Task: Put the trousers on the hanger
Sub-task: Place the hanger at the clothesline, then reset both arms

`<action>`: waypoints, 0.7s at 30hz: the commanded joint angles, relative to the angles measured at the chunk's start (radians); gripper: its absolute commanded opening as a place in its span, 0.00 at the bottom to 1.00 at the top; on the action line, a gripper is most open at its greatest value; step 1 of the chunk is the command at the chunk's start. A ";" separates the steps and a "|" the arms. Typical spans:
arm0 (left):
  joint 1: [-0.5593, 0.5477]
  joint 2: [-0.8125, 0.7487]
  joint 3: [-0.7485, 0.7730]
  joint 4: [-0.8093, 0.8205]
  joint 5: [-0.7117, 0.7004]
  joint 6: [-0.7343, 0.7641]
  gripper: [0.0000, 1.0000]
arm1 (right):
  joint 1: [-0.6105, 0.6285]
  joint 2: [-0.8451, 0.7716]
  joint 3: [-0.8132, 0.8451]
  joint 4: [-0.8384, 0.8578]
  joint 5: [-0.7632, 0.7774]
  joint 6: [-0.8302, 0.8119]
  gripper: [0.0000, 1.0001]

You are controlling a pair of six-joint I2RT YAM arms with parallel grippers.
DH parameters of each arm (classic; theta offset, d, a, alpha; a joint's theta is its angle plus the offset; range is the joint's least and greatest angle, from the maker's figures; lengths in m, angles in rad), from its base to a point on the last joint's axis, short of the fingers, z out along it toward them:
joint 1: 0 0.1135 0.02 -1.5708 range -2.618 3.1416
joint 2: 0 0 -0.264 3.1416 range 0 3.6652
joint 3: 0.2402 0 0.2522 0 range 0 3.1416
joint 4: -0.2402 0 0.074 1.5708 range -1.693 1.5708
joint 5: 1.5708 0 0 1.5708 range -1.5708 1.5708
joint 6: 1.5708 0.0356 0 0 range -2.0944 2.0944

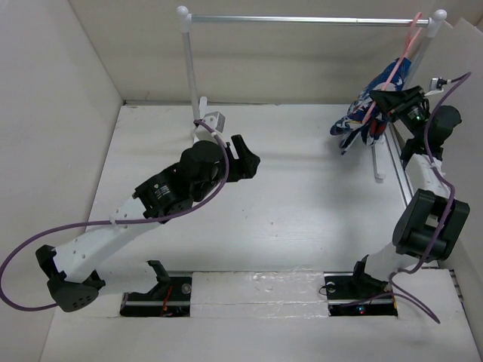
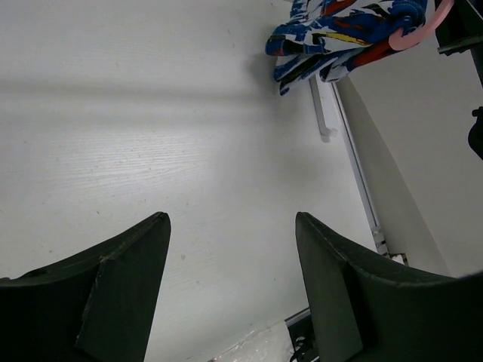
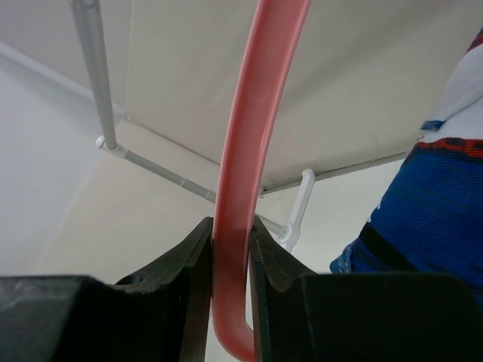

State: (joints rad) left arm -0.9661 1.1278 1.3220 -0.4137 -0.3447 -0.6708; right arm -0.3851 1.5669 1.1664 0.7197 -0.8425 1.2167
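The right tool (image 3: 230, 240) was seen clamped on the hanger (image 3: 256, 98), whose top reached the rail (image 1: 302, 19) near its right post (image 1: 438, 15). The trousers (image 1: 370, 113) were bunched on the hanger, above the bench (image 1: 302, 196). The left tool (image 2: 230, 222) was held open and empty, well apart.

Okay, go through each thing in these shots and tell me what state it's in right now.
trousers, bunched up, draped over the hanger.
hanger, tilted, clamped low down between the fingers.
right gripper, shut on the hanger.
left gripper, open, holding nothing.
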 commanded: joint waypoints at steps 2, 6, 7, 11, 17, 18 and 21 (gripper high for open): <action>0.006 -0.034 -0.013 0.012 -0.014 -0.019 0.63 | -0.064 -0.060 0.039 0.138 -0.006 -0.101 0.20; 0.006 -0.026 -0.003 0.010 -0.019 -0.015 0.64 | -0.086 -0.050 0.074 0.067 -0.068 -0.149 0.53; 0.006 -0.023 0.000 0.006 -0.023 -0.010 0.64 | -0.086 -0.050 0.082 0.054 -0.081 -0.151 0.56; 0.016 0.047 0.066 -0.037 -0.059 0.084 0.74 | -0.144 -0.106 0.159 -0.218 -0.092 -0.335 1.00; 0.147 0.147 0.267 -0.099 -0.007 0.180 0.74 | -0.175 -0.223 0.341 -0.624 -0.030 -0.658 1.00; 0.161 0.136 0.270 -0.076 0.031 0.191 0.74 | -0.157 -0.241 0.355 -0.649 -0.029 -0.680 1.00; 0.230 0.083 0.222 0.005 0.125 0.159 0.75 | -0.039 -0.338 0.343 -0.680 -0.017 -0.785 1.00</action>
State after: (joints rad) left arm -0.7792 1.2903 1.5337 -0.4923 -0.3119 -0.5308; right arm -0.5198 1.3231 1.4784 0.1532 -0.8581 0.6212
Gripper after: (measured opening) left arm 0.746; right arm 0.998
